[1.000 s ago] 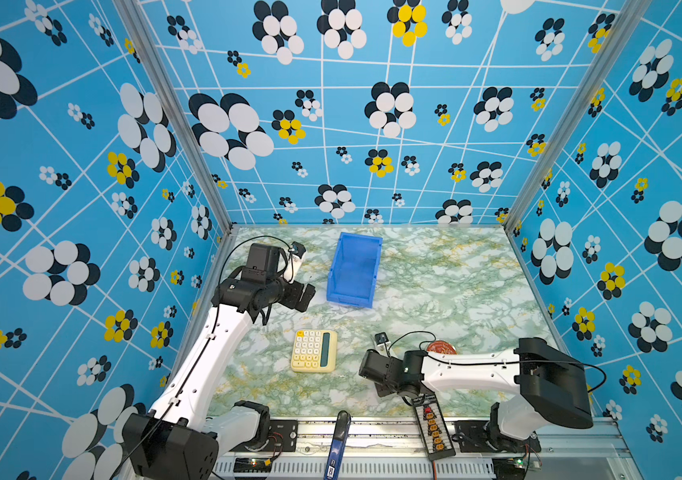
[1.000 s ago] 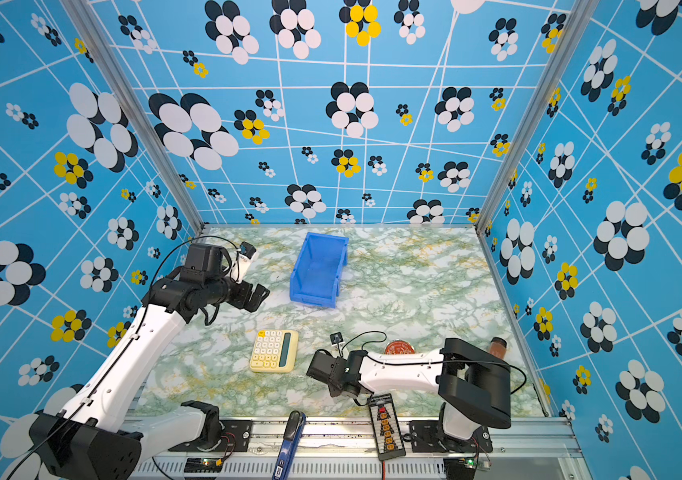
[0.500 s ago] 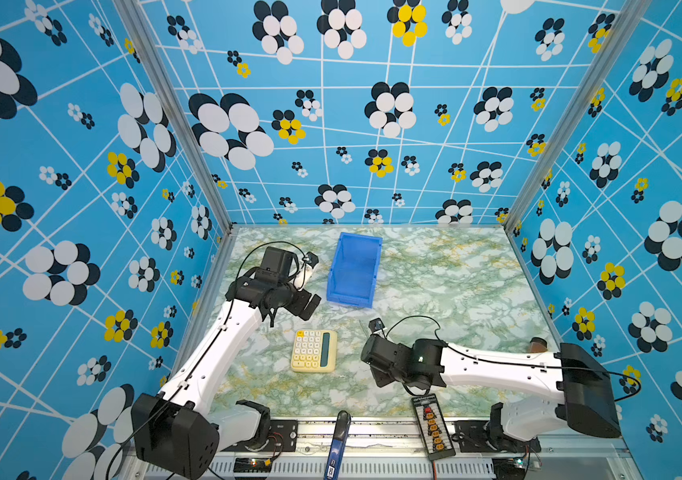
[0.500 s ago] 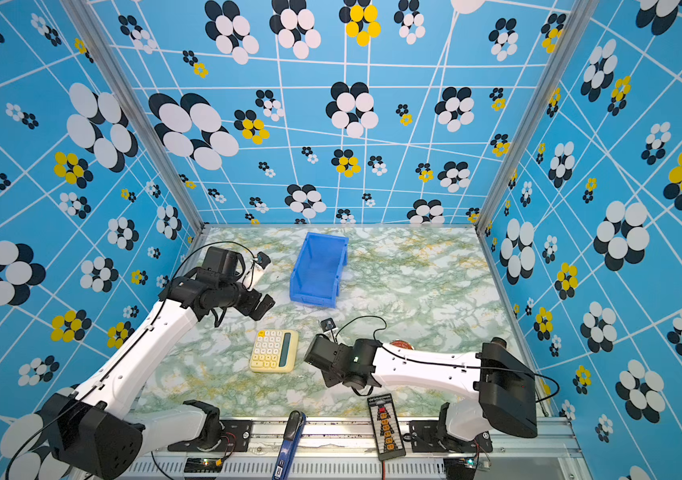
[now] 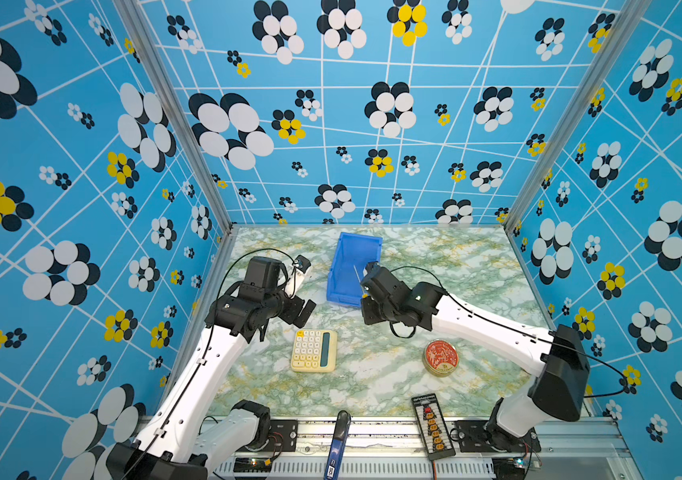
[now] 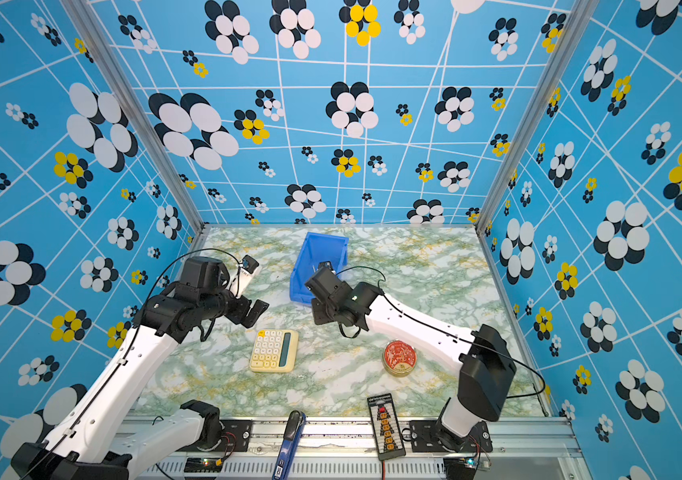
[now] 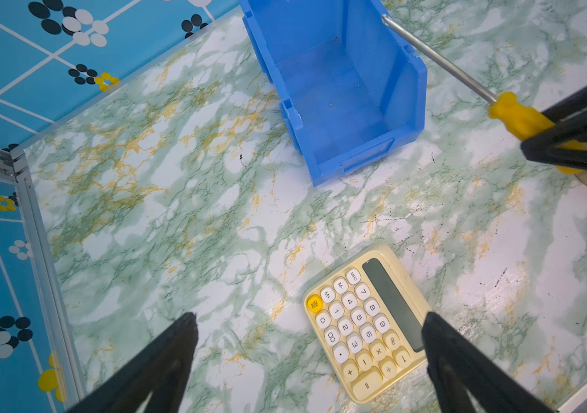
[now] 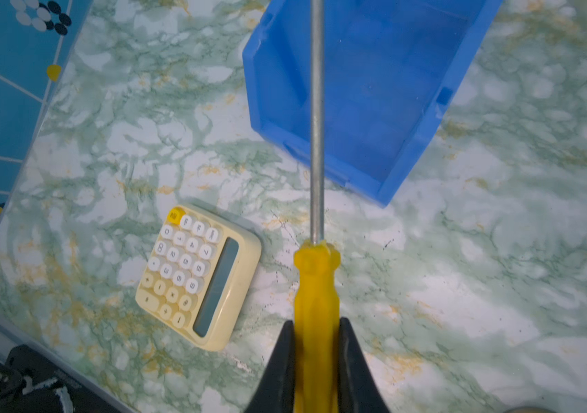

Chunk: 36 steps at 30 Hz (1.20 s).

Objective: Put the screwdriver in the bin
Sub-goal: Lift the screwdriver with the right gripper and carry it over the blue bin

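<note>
Bin, bright blue and open-topped, stands at the far middle of the marble table; in the left wrist view its inside shows only bare blue floor. A round tin with a red lid sits near right, lid on, contents hidden.

The right gripper is clamped on the yellow handle of the screwdriver, held above the table at the bin's near right corner. The silver shaft points far, reaching over the lowered front lip and the open top. The left gripper hangs left of the bin with its jaws spread wide, holding nothing.

Counted: one bin, one tin, one screwdriver, one cream calculator lying near the middle, one black connector board and one blue-handled tool, both at the near edge, and two arms.
</note>
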Motion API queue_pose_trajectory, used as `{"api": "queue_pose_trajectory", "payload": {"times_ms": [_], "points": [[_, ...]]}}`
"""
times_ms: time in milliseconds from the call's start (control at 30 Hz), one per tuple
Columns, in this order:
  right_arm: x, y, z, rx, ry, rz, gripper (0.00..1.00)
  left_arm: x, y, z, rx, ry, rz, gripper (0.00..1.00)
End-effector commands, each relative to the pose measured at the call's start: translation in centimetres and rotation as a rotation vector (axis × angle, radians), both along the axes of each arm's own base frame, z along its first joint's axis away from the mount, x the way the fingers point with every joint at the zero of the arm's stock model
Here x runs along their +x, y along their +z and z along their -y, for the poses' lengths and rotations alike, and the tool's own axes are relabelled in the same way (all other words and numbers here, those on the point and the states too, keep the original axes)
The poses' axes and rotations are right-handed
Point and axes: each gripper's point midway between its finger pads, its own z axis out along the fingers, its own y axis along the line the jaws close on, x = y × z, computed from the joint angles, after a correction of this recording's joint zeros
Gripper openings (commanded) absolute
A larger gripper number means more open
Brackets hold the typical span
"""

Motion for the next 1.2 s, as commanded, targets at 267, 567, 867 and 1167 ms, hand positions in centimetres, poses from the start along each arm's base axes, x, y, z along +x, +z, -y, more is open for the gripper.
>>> {"api": "queue_pose_trajectory", "payload": {"times_ms": [267, 567, 867, 1167], "points": [[9.9, -1.0, -3.1, 0.034, -0.062, 0.005, 0.16, 0.6, 2.6, -0.1, -0.083, 0.045, 0.032, 0.99], [13.4, -4.1, -3.0, 0.034, -0.153, 0.007, 0.18, 0.5, 3.6, 0.1, -0.160, 0.053, 0.024, 0.99], [14.9, -7.0, -4.5, 0.026, -0.157, -0.024, 0.18, 0.4, 3.7, 0.5, -0.204, 0.049, 0.003, 0.99], [15.7, -8.9, -5.3, 0.032, -0.170, -0.058, 0.18, 0.5, 3.3, 0.3, -0.223, 0.065, -0.011, 0.99]]}}
